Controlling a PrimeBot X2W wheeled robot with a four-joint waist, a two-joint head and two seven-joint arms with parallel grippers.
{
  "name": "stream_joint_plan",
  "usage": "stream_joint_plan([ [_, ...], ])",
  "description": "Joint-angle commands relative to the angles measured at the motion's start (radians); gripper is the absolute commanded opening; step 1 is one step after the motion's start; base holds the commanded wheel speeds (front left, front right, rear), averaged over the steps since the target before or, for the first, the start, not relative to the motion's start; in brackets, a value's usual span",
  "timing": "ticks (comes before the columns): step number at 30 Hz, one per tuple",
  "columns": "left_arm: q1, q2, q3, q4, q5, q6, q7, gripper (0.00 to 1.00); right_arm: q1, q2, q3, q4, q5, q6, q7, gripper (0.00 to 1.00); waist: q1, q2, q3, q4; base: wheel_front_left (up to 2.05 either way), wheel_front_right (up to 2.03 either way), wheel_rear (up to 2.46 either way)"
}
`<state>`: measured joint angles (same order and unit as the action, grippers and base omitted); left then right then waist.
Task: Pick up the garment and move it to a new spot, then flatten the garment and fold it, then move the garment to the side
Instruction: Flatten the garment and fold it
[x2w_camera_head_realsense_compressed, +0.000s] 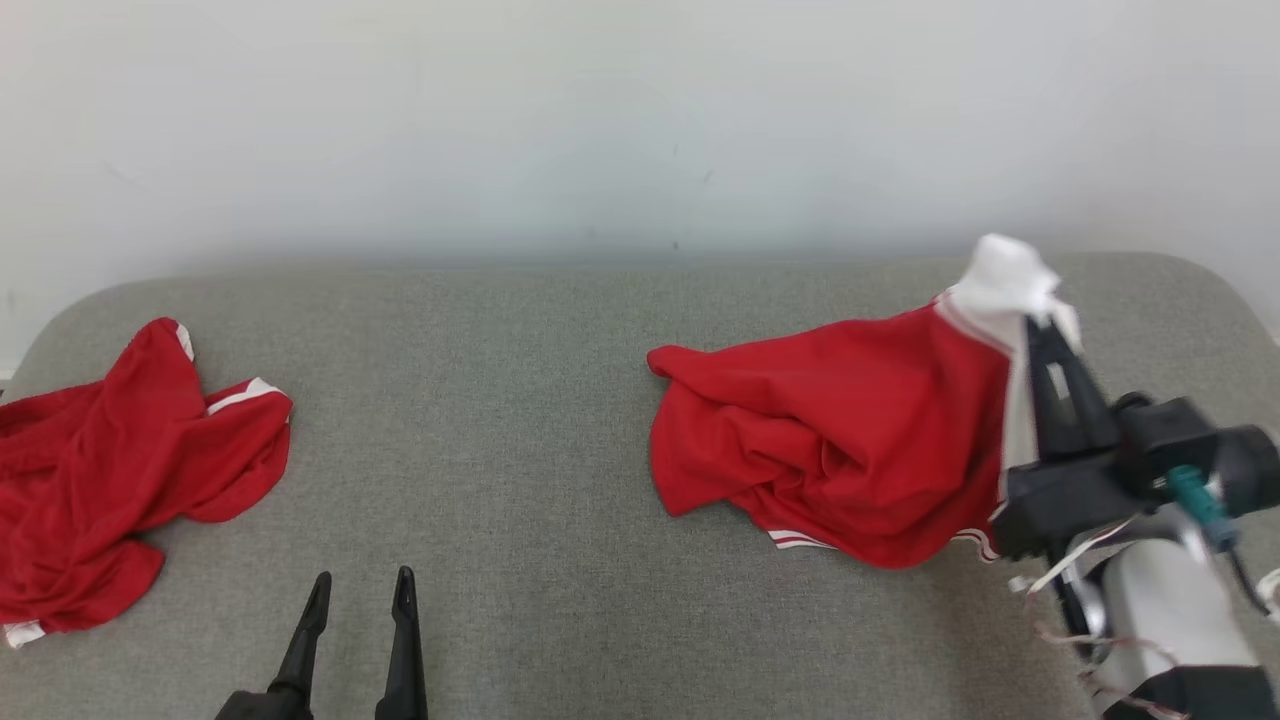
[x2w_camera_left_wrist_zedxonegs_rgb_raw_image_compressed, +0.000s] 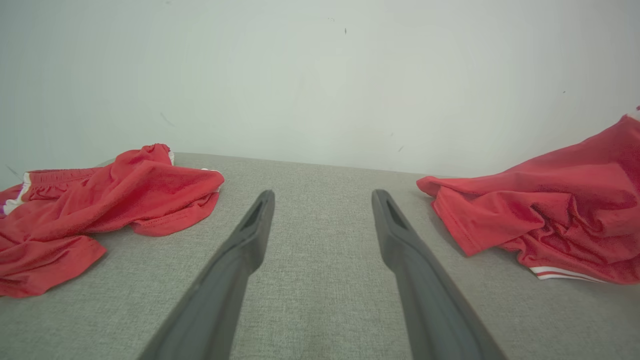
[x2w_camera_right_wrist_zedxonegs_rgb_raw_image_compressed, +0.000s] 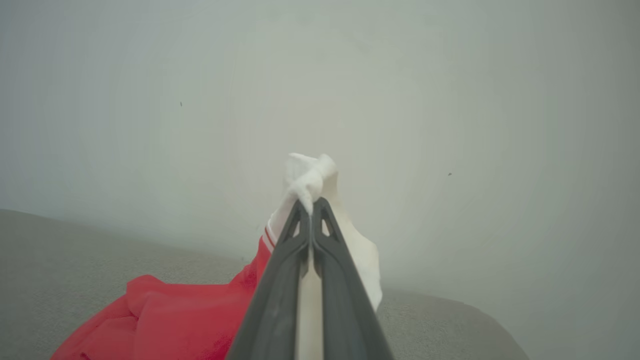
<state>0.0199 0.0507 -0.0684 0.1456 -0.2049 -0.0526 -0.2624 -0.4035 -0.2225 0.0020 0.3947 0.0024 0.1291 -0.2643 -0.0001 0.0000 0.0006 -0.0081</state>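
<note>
A red garment (x2w_camera_head_realsense_compressed: 840, 440) with white trim lies crumpled on the right half of the grey table (x2w_camera_head_realsense_compressed: 500, 400). My right gripper (x2w_camera_head_realsense_compressed: 1035, 325) is shut on its white part, lifting that edge so the cloth rises to a peak. In the right wrist view the white fabric (x2w_camera_right_wrist_zedxonegs_rgb_raw_image_compressed: 310, 180) bunches out past the shut right gripper (x2w_camera_right_wrist_zedxonegs_rgb_raw_image_compressed: 311, 205) and the red garment (x2w_camera_right_wrist_zedxonegs_rgb_raw_image_compressed: 175, 320) hangs below. My left gripper (x2w_camera_head_realsense_compressed: 362, 590) stands open at the front left with nothing between its fingers. The left wrist view looks between the open left gripper (x2w_camera_left_wrist_zedxonegs_rgb_raw_image_compressed: 322, 197) at the bare grey table, with the red garment (x2w_camera_left_wrist_zedxonegs_rgb_raw_image_compressed: 550, 210) off to the right.
A second red garment (x2w_camera_head_realsense_compressed: 110, 470) with white trim lies crumpled at the table's left edge, also the second red garment (x2w_camera_left_wrist_zedxonegs_rgb_raw_image_compressed: 100, 210) in the left wrist view. A pale wall (x2w_camera_head_realsense_compressed: 640, 120) runs behind the table. Bare grey cloth lies between the two heaps.
</note>
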Motion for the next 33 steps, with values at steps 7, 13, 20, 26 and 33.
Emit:
stream_joint_plan([
  [7,0.026,-0.001,-0.016,-0.008,-0.017,0.007,-0.003,1.00,0.127,0.027,0.165,-0.081,0.032,0.003,-0.001,0.00,0.0001,0.0000,-0.016,0.015,0.00,0.00,0.00],
  [13,0.036,-0.001,-0.027,-0.012,-0.027,0.016,-0.003,1.00,0.285,0.029,0.318,-0.145,0.049,0.003,0.004,0.00,0.0001,0.0000,-0.015,0.020,0.00,0.00,0.00],
  [20,0.035,-0.001,-0.028,-0.012,-0.030,0.014,-0.003,1.00,0.452,-0.025,0.458,-0.148,0.045,0.003,0.018,0.00,0.0001,0.0000,-0.009,0.010,0.00,0.00,0.00],
  [26,0.035,-0.001,-0.023,-0.010,-0.032,0.012,-0.003,1.00,0.551,-0.095,0.499,-0.137,0.038,0.003,0.041,0.00,0.0001,0.0000,-0.008,-0.007,0.00,0.00,0.00],
  [33,0.029,-0.001,-0.027,-0.003,-0.038,0.013,-0.003,1.00,0.555,-0.093,0.482,-0.171,0.091,0.002,0.027,1.00,0.0001,0.0000,-0.009,-0.028,0.00,0.00,0.00],
])
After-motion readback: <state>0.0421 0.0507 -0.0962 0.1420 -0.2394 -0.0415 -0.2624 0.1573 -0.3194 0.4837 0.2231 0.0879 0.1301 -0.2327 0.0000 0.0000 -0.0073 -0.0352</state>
